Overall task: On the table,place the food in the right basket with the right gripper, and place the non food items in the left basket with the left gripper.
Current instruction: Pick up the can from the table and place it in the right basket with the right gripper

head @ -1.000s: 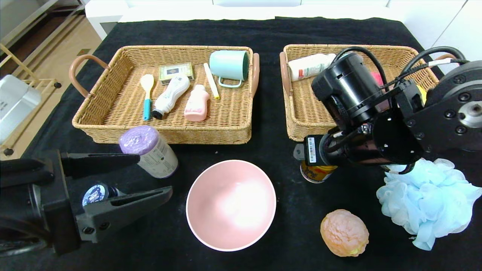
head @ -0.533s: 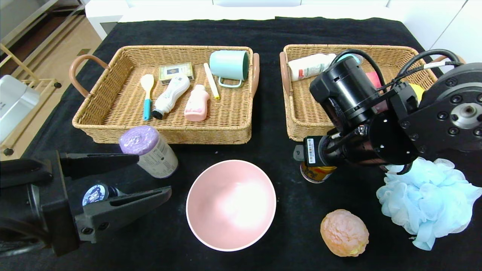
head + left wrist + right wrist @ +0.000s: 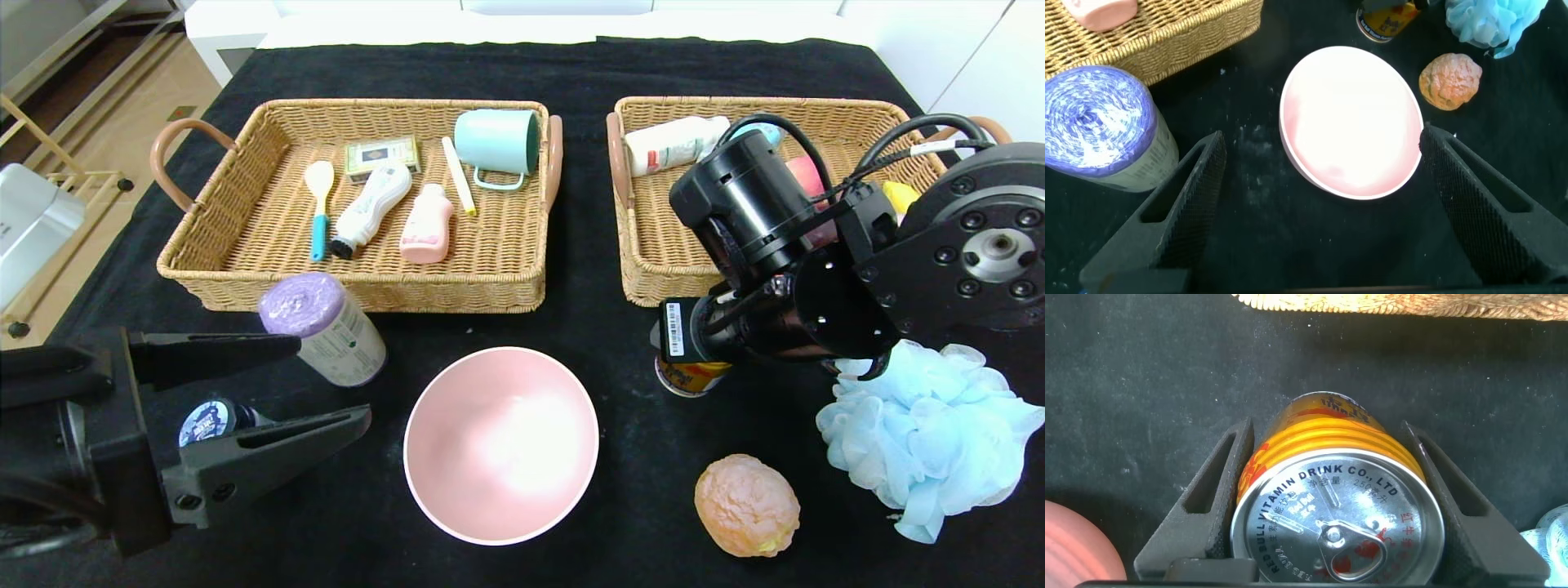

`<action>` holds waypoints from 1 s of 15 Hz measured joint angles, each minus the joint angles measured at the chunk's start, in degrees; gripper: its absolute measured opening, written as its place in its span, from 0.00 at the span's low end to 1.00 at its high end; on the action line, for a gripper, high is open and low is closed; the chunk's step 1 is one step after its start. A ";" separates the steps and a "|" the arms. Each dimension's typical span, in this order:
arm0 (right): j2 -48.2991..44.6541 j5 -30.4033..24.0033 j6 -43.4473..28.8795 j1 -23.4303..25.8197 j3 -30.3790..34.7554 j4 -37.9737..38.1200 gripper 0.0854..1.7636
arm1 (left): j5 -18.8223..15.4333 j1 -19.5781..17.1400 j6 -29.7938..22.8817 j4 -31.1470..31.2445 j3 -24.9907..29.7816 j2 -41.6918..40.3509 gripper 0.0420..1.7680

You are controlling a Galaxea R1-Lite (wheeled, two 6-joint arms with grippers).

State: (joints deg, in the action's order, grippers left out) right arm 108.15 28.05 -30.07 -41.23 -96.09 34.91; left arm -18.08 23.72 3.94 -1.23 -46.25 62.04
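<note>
The gold-and-red drink can stands on the black table just in front of the right basket. My right gripper is down over it, and in the right wrist view its fingers press both sides of the can. My left gripper is open and empty at the near left, above the dark blue jar, with the purple-capped white canister beside it. The pink bowl, the bun and the blue pouf lie on the cloth.
The left basket holds a mint cup, a spoon, bottles and a small box. The right basket holds a white bottle and other items, partly hidden by my right arm. The left wrist view shows the bowl between the open fingers.
My right arm has shifted slightly down and to the left over the can. The left arm and the other objects have not moved.
</note>
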 joint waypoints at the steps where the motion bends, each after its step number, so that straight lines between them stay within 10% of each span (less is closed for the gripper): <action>1: 0.00 0.00 0.00 0.02 0.04 0.00 0.68 | 0.00 0.00 0.05 0.00 0.00 -0.02 0.97; 15: -3.11 0.59 1.63 -2.79 -1.44 4.47 0.68 | 0.06 -0.07 0.46 0.02 -0.07 -0.07 0.97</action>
State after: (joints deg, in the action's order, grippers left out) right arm 105.05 28.64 -28.44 -44.02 -97.52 39.39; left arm -18.02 23.65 4.40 -1.21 -46.32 61.96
